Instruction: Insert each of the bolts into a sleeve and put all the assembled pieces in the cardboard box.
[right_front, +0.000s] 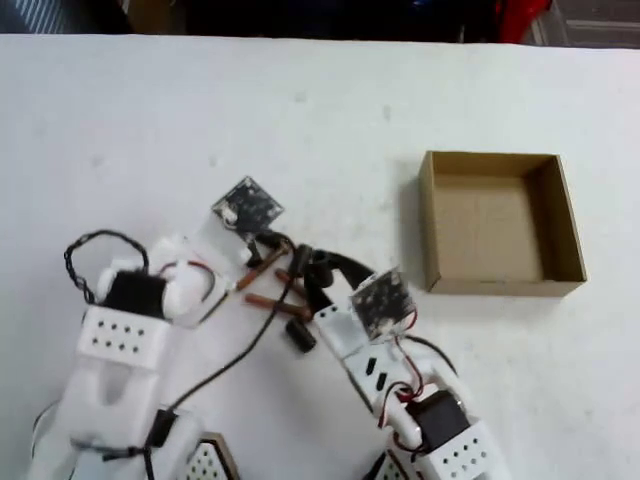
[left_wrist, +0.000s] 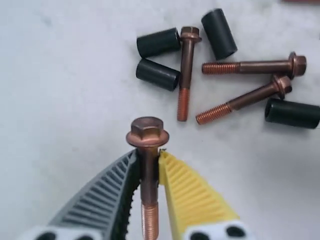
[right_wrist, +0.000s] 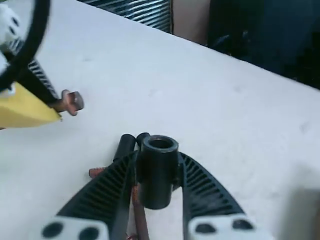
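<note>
We count three loose bolts plus one held bolt, four loose sleeves on counter, one held sleeve, unsure whether fifth, one cardboard box.

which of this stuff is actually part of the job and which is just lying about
Job: bolt in left pincer; sleeve in right pincer; three loose bolts; four loose sleeves; cardboard box.
Lying about: black cable over the table.

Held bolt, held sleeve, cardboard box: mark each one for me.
held bolt (left_wrist: 148, 132): left wrist view, on its hex head.
held sleeve (right_wrist: 158, 175): right wrist view, on its side wall below the bore.
cardboard box (right_front: 505, 286): high view, on the outside face of one wall.
</note>
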